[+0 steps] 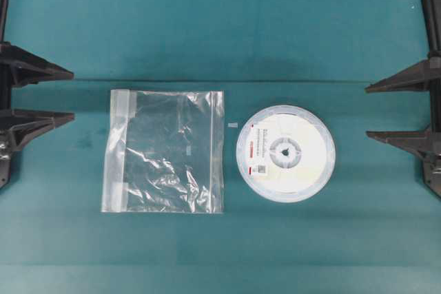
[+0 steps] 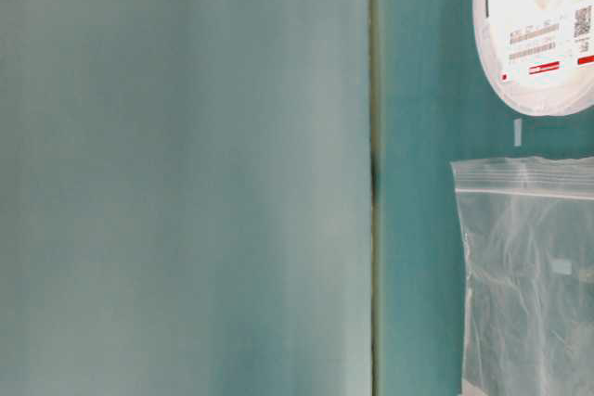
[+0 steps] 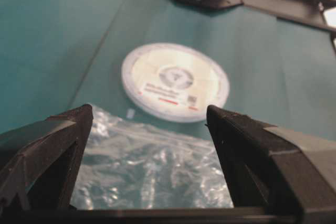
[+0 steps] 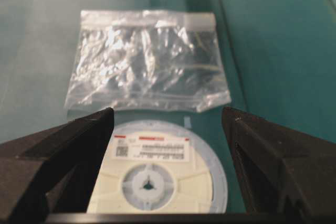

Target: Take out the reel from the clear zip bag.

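Item 1, the reel (image 1: 285, 153): lying flat on the teal tabletop (image 1: 207, 39), right of centre in the overhead view, fully outside the bag. Grey hub facing up; its label is sitting on the side toward the bag, print too small to read. In the table-level view only part of the disc is showing, cut off by the upper right corner.

Item 2, the clear zip bag (image 1: 165, 151): lying flat left of centre, just beside the reel and not touching it, whitish zip strip running along its right edge. Nothing can be made out inside it, only crinkles and glare. Its lower part is running out of frame in the table-level view.

Item 3, a small pale scrap (image 1: 232, 125): sitting between bag and reel; what it is cannot be told.

Item 4, left pincer (image 1: 41, 96): standing wide apart at the left edge, holding nothing, arm cropped away.

Item 5, right pincer (image 1: 396, 111): likewise spread wide at the right edge, holding nothing, partly cropped.
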You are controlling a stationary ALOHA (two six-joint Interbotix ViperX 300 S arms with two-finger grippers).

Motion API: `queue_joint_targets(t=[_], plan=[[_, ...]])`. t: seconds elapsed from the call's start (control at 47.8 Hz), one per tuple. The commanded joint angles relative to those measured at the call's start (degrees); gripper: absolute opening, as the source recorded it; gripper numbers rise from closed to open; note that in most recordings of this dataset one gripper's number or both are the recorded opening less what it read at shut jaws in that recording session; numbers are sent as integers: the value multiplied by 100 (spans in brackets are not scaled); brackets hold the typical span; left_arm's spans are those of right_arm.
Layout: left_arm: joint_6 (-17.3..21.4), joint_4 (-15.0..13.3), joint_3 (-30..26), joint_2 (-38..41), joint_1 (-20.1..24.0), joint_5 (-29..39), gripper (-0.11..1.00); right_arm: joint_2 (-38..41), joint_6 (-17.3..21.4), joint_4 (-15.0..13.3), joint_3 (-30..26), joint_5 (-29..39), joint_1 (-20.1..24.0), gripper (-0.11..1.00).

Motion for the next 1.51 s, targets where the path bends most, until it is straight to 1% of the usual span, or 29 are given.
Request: queue_joint_targets(t=[0.0,0.23,0.334,0.46,0.564,0.711,0.815,1.254,1.484], plan=[[70,18,-185,-18,0,53,94,-88,-79,-18,-79,-35,-9,93],[35,18,-211,-26,-18,-18,92,-229,-9,0,-88,-53,-9,93],[26,18,-229,-26,-18,-26,92,-229,149,79,-88,-79,-9,93],[26,18,-237,-35,-18,-26,92,-229,387,97,-79,-88,-9,93],[0,18,-255,-35,-18,-26,92,-229,413,97,-79,-88,-9,93],[-202,18,-255,-62,-18,-9,92,-237,431,105,-88,-97,0,93],[-272,18,-264,-79,-26,0,92,-237,431,114,-88,-114,-9,93],[-264,18,-264,-97,-185,26,92,-229,431,114,-70,-378,-9,93],[-255,18,-272,-97,-229,26,92,-237,431,114,-70,-378,-9,93]])
